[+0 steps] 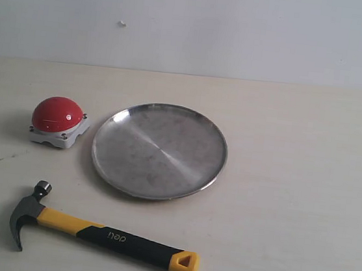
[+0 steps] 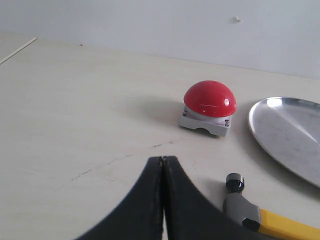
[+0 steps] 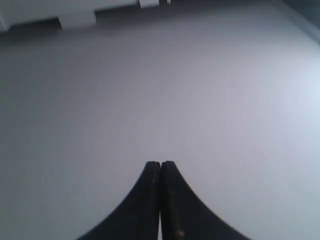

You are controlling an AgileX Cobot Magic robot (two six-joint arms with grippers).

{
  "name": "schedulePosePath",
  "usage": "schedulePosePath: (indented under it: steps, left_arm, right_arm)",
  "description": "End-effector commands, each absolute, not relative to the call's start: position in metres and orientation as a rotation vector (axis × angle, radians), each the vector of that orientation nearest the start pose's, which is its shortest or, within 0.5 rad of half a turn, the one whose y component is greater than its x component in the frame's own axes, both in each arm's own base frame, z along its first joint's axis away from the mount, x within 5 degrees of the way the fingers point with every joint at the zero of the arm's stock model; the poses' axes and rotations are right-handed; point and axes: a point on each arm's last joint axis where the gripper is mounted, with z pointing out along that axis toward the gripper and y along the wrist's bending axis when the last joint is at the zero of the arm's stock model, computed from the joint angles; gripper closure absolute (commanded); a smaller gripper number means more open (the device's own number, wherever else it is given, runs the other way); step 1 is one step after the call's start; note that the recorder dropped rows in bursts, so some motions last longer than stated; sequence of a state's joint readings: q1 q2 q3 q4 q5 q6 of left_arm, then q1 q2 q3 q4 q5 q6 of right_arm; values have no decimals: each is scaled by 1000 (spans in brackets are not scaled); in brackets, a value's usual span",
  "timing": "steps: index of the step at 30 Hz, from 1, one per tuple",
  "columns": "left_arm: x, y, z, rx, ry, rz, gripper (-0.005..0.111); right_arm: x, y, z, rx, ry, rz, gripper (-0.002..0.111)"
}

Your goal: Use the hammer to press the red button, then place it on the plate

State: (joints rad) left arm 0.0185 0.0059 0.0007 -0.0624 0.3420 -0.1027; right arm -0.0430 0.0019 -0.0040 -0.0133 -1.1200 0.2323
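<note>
Your left gripper (image 2: 162, 160) and right gripper (image 3: 160, 164) are sitting closed, empty. Grabbing the hammer (image 1: 111, 235) by its tail, you would be risking the heavy head tipping down.

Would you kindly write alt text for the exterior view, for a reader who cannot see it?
A hammer lies on a pale table, head to the left. Behind it sit a red button and, to its right, an empty steel plate.

Button (image 1: 57, 114): glossy red dome, light-grey base. Plate (image 1: 160, 150): shiny steel, brushed streaks. Hammer (image 1: 101, 232): dark head, yellow-and-black handle, yellow tip. Table (image 1: 293, 187): pale cream. Both grippers (image 2: 162, 159) (image 3: 160, 164): black.
</note>
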Motion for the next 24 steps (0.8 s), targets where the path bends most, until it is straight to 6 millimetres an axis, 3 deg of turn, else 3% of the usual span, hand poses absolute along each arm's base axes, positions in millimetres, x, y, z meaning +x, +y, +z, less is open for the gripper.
schedulePosePath:
  steps: [1, 3, 6, 8, 10, 14, 19, 24]
  left_arm:
    - [54, -1, 183, -161, 1813, -124, 107]
    - [54, -1, 183, -161, 1813, -124, 107]
    - [54, -1, 183, -161, 1813, -124, 107]
    - [54, -1, 183, -161, 1813, -124, 107]
    - [54, -1, 183, -161, 1813, -124, 107]
    - [54, -1, 183, -161, 1813, -124, 107]
    - [54, -1, 183, -161, 1813, -124, 107]
    - [54, -1, 183, -161, 1813, -124, 107]
  right_arm:
    - [-9, 0, 300, 70, 297, 365, 108]
    - [-5, 0, 304, 114, 351, 528, 108]
    - [12, 3, 305, 246, 579, 836, 108]
    - [22, 8, 300, 306, 756, 896, 108]
    - [28, 13, 295, 293, 885, 874, 108]
    - [35, 25, 291, 63, 1027, 678, 108]
    - [67, 32, 281, -131, 1391, 433, 108]
    - [108, 39, 285, -169, 1736, 540, 108]
